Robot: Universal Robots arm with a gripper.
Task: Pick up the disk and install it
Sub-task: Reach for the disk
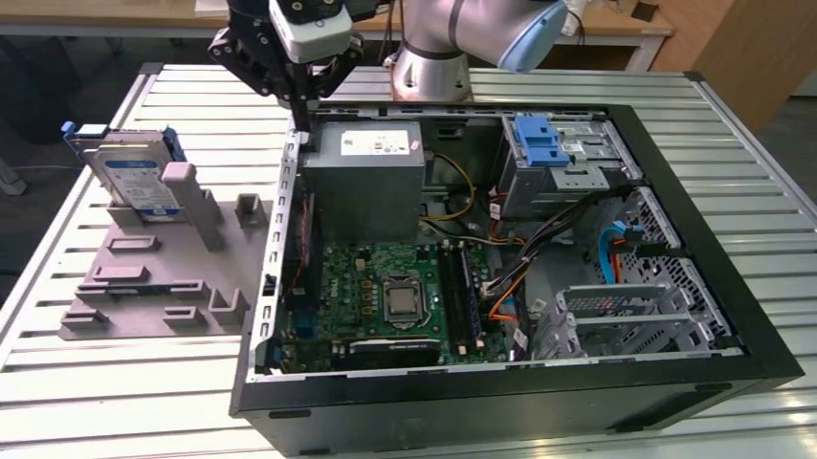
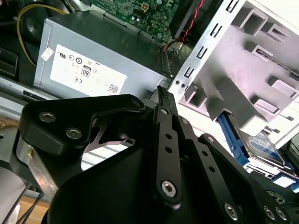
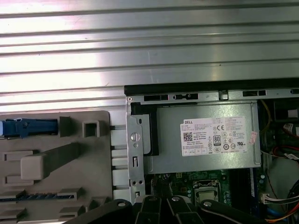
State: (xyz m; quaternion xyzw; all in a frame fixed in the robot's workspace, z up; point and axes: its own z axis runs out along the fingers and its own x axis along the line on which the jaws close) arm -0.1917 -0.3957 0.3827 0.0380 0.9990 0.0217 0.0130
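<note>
A: Is the disk [image 1: 132, 177] fully seen?
B: No. Its lower part is hidden by the grey holder [image 1: 141, 287] at the table [image 1: 728, 134] edge on the exterior view's left.
A: First wrist view?
B: The blue carrier [image 3: 28, 127] is cut off by the picture's edge.
A: Label?
B: The print is too small to be read.

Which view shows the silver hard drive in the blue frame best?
The exterior view: the silver hard drive stands in the grey plastic fixture, label showing. The second wrist view shows part of it behind the fixture; the first wrist view, its blue edge.
</note>
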